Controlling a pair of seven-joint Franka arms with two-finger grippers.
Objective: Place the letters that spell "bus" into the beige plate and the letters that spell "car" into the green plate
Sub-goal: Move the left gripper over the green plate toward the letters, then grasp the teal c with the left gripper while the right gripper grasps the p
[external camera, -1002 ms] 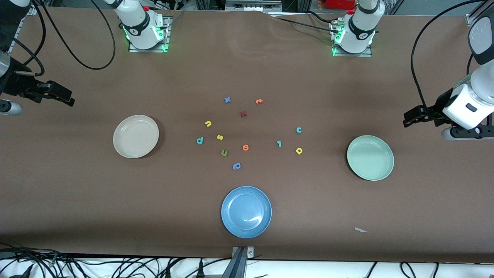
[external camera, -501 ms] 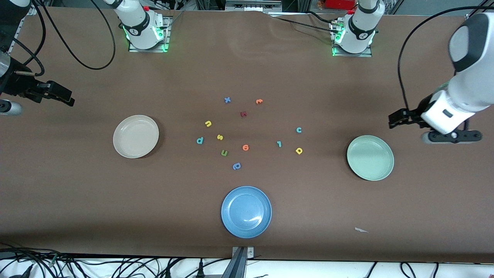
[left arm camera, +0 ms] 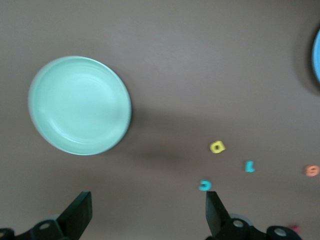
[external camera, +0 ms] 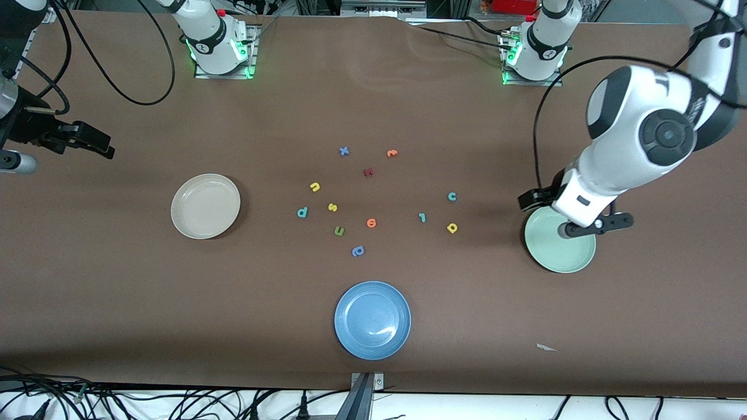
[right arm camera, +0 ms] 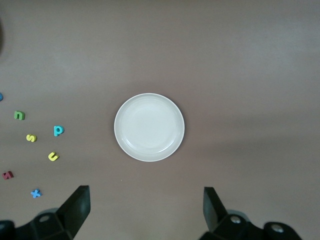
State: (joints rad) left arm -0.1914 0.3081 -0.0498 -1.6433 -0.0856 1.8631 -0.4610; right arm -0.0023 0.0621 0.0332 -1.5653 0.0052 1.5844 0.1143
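Table (external camera: 117, 303): carrying three plates and twelve foam letters.

Plates, three: beige plate (external camera: 205, 206) lying toward the right arm's end; green plate (external camera: 560, 248) toward the left arm's end; blue plate (external camera: 372, 319) nearest the front camera. All sitting bare.

Grippers, two: left gripper (external camera: 528, 201) hovering over the green plate's rim, fingers spread, nothing held; right gripper (external camera: 96, 146) waiting off the beige plate's end, fingers apart.

Letters: teal c (external camera: 451, 196), thin teal r (external camera: 422, 217) and yellow a (external camera: 452, 227) lying between centre cluster and left gripper, making the left arm the nearer one; teal b (external camera: 302, 212), yellow u (external camera: 314, 186) and yellow s (external camera: 332, 207) lying toward the beige plate.
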